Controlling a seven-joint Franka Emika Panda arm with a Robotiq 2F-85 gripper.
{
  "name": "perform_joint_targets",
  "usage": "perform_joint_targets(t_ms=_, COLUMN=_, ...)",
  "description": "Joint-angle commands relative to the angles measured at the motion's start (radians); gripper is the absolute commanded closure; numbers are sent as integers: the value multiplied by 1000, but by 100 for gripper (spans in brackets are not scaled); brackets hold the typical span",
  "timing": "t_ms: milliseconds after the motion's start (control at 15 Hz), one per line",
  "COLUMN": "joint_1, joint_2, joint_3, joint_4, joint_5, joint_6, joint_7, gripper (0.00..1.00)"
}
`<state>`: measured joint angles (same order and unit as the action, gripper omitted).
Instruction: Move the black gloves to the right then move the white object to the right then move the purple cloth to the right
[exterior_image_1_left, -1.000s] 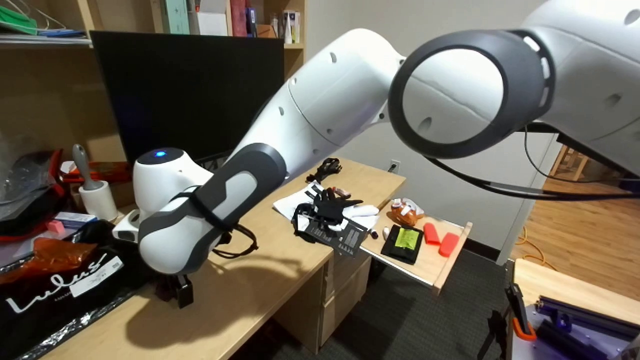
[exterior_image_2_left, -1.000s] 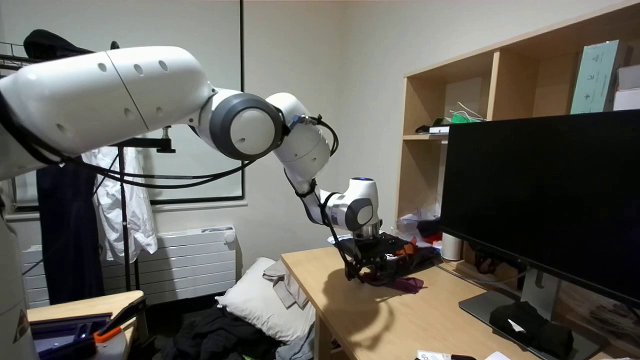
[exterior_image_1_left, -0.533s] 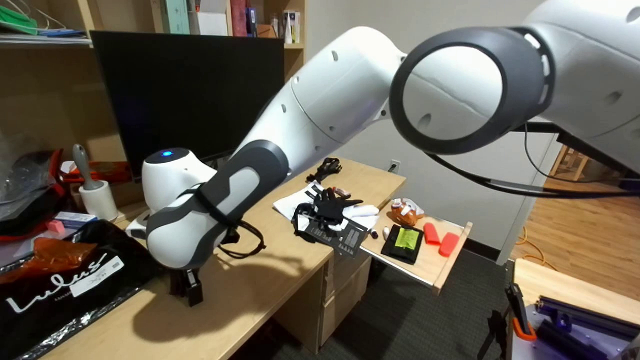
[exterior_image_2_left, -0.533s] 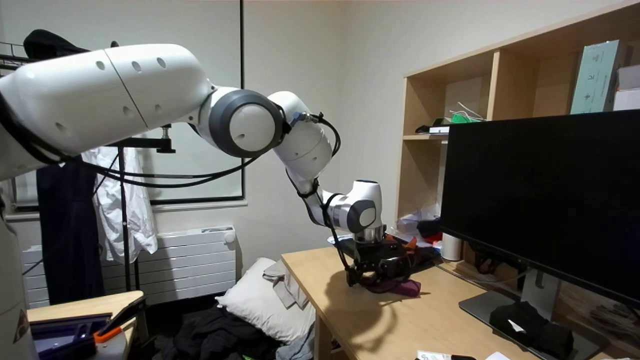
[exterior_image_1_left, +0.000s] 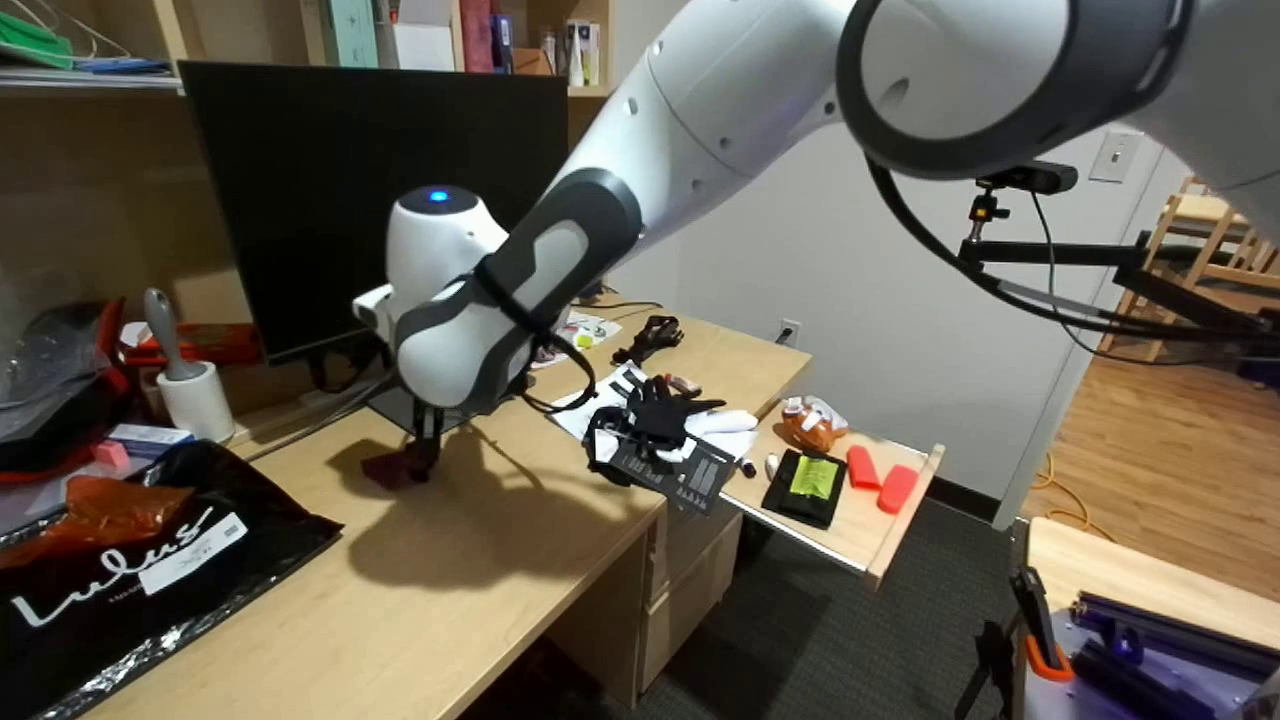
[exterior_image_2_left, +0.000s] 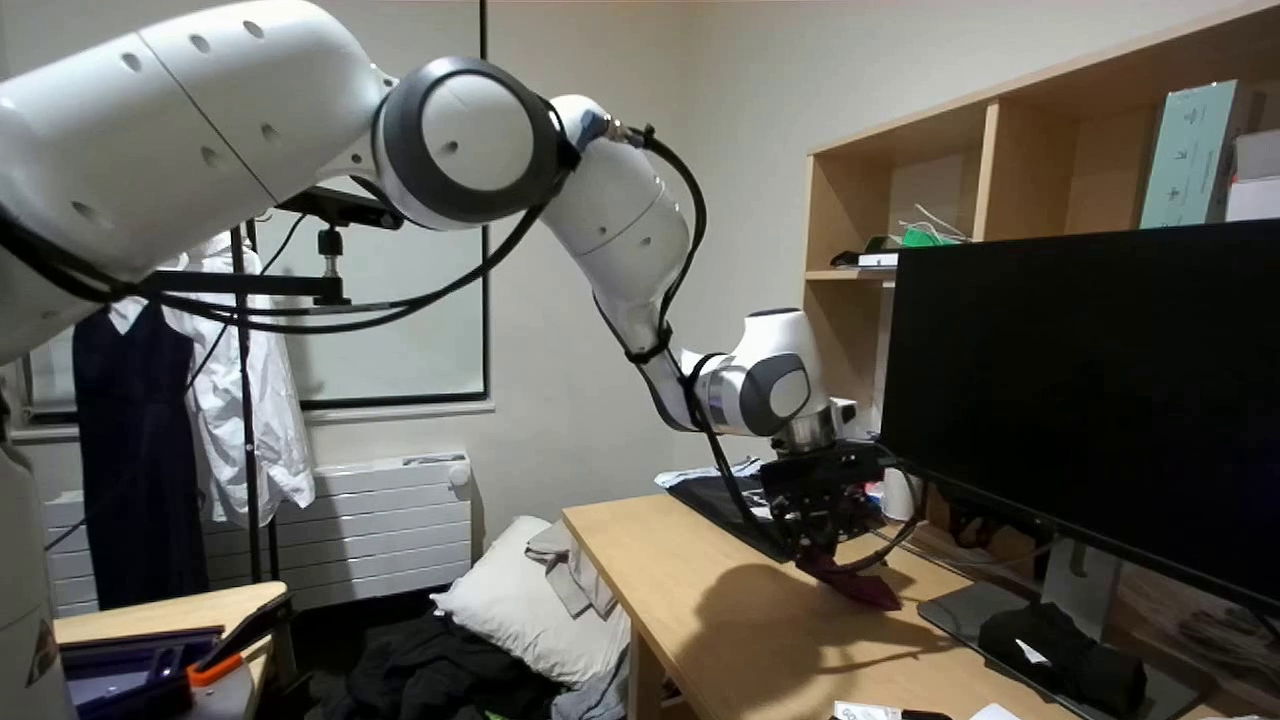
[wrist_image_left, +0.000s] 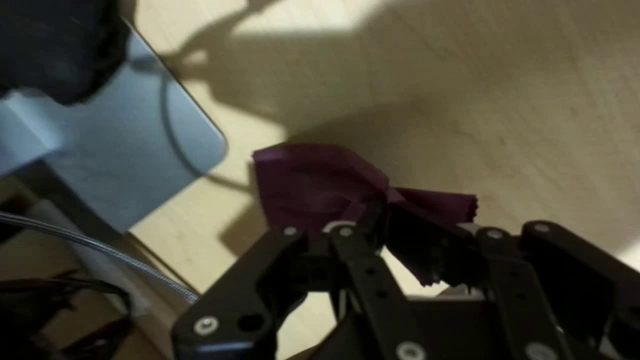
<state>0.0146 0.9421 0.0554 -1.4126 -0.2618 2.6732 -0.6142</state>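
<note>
A black two-fingered gripper (wrist_image_left: 384, 212) pinches the small, limp, dark purple cloth (wrist_image_left: 315, 180), its fingers pressed together on the fabric, which sticks out on both sides. The cloth is over the pale wooden desk (exterior_image_1_left: 330, 640), near the flat silver-grey monitor base (wrist_image_left: 130, 170); whether it touches the desktop is unclear. In an exterior view, floppy black fabric gloves (exterior_image_1_left: 660, 415) lie near the open wooden drawer (exterior_image_1_left: 850, 530), a tiny elongated whitish-pink item (exterior_image_1_left: 683, 384) just beside them.

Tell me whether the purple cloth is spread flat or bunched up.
Bunched up: in the wrist view, the gripper pinches the purple cloth, and its ends flare out on both sides.
</note>
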Motion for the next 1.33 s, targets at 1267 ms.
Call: perform_joint_targets(t_ms=1267, joint_1=-55, joint_2=-355, joint_3=-333, joint_4=-350, joint_5=44, joint_6=22, joint_7=824, gripper=92)
